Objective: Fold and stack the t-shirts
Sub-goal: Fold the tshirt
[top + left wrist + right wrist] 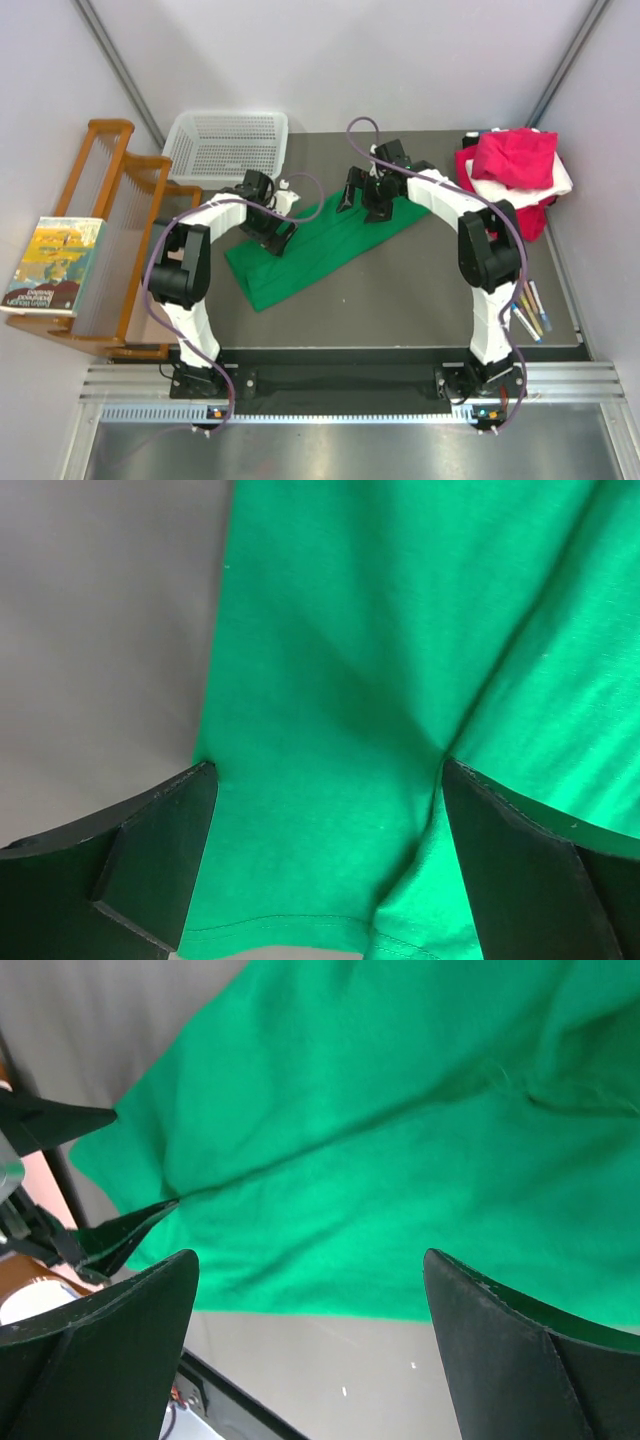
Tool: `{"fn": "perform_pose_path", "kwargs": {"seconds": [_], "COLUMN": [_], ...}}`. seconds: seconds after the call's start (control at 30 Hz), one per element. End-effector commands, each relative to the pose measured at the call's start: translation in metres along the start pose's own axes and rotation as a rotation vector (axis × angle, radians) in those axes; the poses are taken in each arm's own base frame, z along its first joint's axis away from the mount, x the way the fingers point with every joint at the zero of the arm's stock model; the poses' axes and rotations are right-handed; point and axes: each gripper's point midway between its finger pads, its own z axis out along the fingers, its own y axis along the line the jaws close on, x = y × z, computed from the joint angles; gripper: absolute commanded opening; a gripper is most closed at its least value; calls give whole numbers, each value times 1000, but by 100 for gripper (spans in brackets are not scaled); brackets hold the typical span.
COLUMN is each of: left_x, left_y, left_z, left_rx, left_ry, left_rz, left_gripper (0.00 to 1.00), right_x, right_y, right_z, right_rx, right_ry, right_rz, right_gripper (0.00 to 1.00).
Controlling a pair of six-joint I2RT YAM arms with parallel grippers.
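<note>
1. The green t-shirt (322, 248) lies in the middle of the table (400, 300). It's folded into a long strip that runs slantwise from about 7 o'clock up to about 1 o'clock.
2. The left gripper (268, 230) is over the strip's 10 o'clock side, near the lower-left end. In its wrist view (325, 850) the fingers (160, 850) are spread wide with nothing pinched, just green cloth (400, 630) laid under them. One fingertip is right at the shirt's edge, where the grey tabletop starts.
3. The right gripper (365, 195) is at the strip's 1 o'clock end. Its jaws are wide apart too (310, 1340), with nothing held between them. The shirt (400, 1160) fills most of that view, with a crease running across it. I can't tell whether the right gripper is actually touching the fabric, but the left one is right down at it.
4. The pile of other t-shirts (515, 158) is bunched in the table's 2 o'clock corner, well away from the green one: magenta-pink on top, then white and red showing beneath.
5. Other stuff: a white mesh basket (225, 145) at 11 o'clock, some pens (530, 310) at the 4 o'clock edge, and a wooden rack (115, 200) off the table at 9 o'clock with a book (55, 265) lying on it.
</note>
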Motion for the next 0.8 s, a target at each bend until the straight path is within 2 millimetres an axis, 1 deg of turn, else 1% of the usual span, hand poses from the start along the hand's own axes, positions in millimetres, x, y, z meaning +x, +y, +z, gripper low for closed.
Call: {"fn": "perform_pose_path", "kwargs": {"seconds": [0.0, 0.03, 0.07, 0.1, 0.17, 0.2, 0.23, 0.27, 0.3, 0.33, 0.37, 0.4, 0.43, 0.47, 0.5, 0.53, 0.57, 0.6, 0.63, 0.77], "left_x": [4, 6, 11, 12, 14, 19, 17, 20, 24, 24, 25, 25, 28, 28, 28, 28, 29, 28, 29, 28], "left_y": [17, 16, 13, 9, 3, -3, -4, -7, -10, -12, -13, -15, -17, -18, -20, -22, -23, -25, -28, -35], "left_z": [8, 8, 9, 9, 5, 5, -1, -3, -4, -8, -10, -15, -16, -17, -19, -21, -21, -22, -23, -26], "left_rx": [-68, -68, -57, -45, -27, -17, -23, -23, -21, -22, -19, -17, -11, -9, -5, -2, -1, 1, 11, 22], "left_ry": [14, 18, 29, 30, 28, 38, 27, 31, 41, 35, 37, 33, 37, 36, 33, 27, 27, 25, 27, 24], "left_rz": [39, 40, 36, 32, 32, 37, 45, 50, 59, 65, 67, 72, 73, 73, 76, 78, 78, 76, 75, 80], "left_gripper": [99, 99, 99, 99, 99, 99, 99, 99, 99, 99, 99, 99, 99, 99, 99, 99, 99, 99, 99, 99], "right_x": [-11, -10, -7, -8, -10, -11, -9, -11, -6, -6, -9, -1, -5, -9, -5, -10, -12, -11, -15, -14], "right_y": [30, 31, 27, 27, 16, 11, 0, -9, -21, -32, -37, -49, -59, -59, -69, -79, -82, -88, -96, -114], "right_z": [11, 15, 23, 25, 31, 32, 31, 28, 27, 23, 14, 13, 7, -1, -2, -7, -8, -8, -11, -6], "right_rx": [-78, -77, -67, -65, -31, -13, 24, 61, 95, 118, 134, 159, 172, 162, 176, 184, 176, 178, 181, 188], "right_ry": [-14, -8, 4, 5, 8, 7, 19, 6, 15, 13, -11, -1, -16, -43, -36, -48, -51, -44, -49, -31], "right_rz": [-23, -24, -20, -13, 3, 11, 35, 43, 68, 90, 100, 122, 141, 140, 157, 179, 188, 198, 217, 243], "right_gripper": [94, 94, 94, 94, 94, 93, 93, 93, 93, 93, 93, 93, 93, 93, 93, 93, 93, 93, 93, 93]}}
